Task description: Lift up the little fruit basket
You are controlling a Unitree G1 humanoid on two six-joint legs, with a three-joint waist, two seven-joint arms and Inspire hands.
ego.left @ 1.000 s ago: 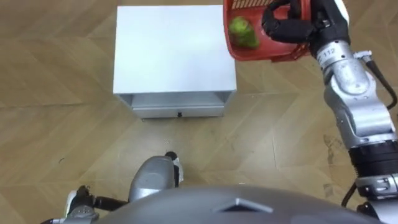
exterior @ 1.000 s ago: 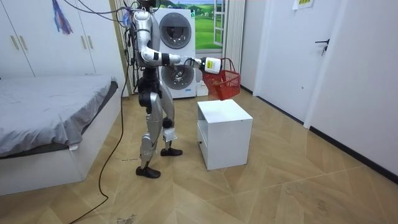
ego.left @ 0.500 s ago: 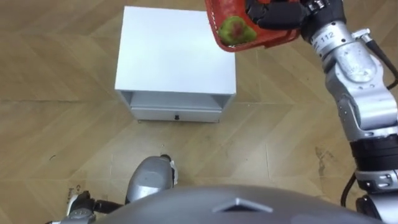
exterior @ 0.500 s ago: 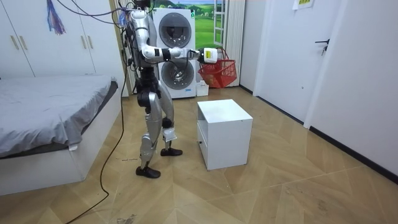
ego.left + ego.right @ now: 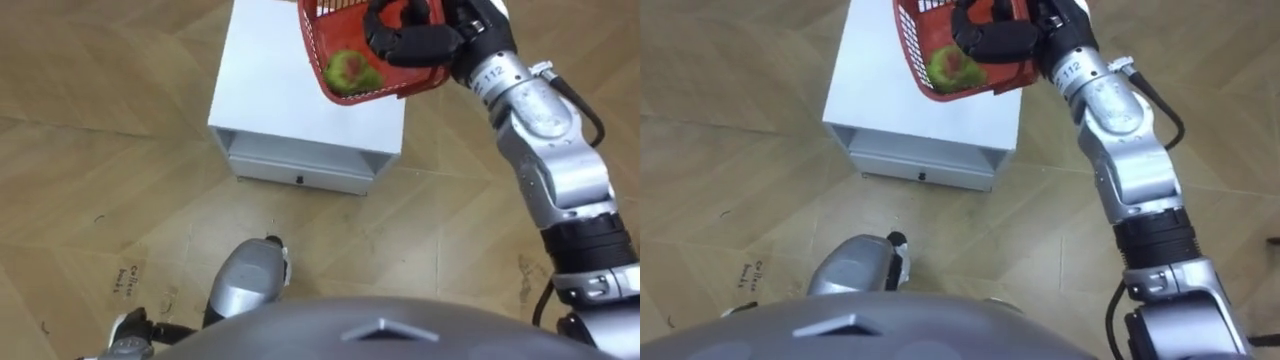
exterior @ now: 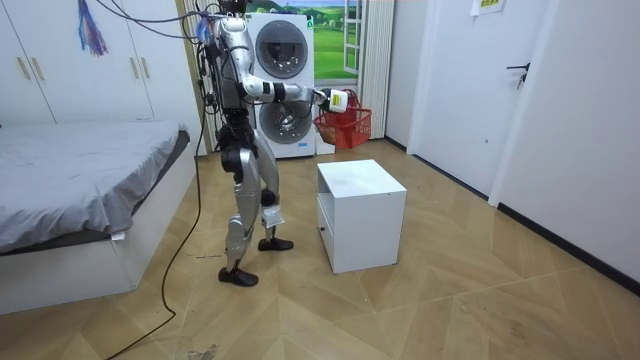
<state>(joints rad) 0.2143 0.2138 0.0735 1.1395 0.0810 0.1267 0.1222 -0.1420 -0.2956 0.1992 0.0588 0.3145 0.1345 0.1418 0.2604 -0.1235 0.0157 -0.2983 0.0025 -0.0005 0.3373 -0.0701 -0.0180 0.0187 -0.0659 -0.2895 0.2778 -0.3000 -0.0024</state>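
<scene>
Has the left hand (image 5: pixel 128 332) low at 7 o'clock, idle, grip impossible to tell. Stands just short of the white desk (image 5: pixel 270 80), seen at 11 to 12 o'clock, drawer front (image 5: pixel 300 172) turned back toward 6. Holds the fruit basket (image 5: pixel 390 92) clear of the desk top, in the air at 12 to 1 o'clock above the desk's far right corner. Seems to carry it tipped, with a green fruit (image 5: pixel 348 70) lying against the basket wall on the 9 o'clock side. Grips it with the right hand (image 5: pixel 415 42), curled shut round the handle, arm stretched well out toward 1 o'clock. Counts as picked up, by the look of it, so the danger now lies in the carrying. Could lose the fruit over the low side through any further tilt or a sharp swing. Could let the handle slide through the curl after a jerk at such a long reach. Could clip the desk's edge by dropping or drawing the load back toward 6 too low. Could upset balance on two legs by reaching further with the weight out front. Better to level the basket and bring it in slowly.
</scene>
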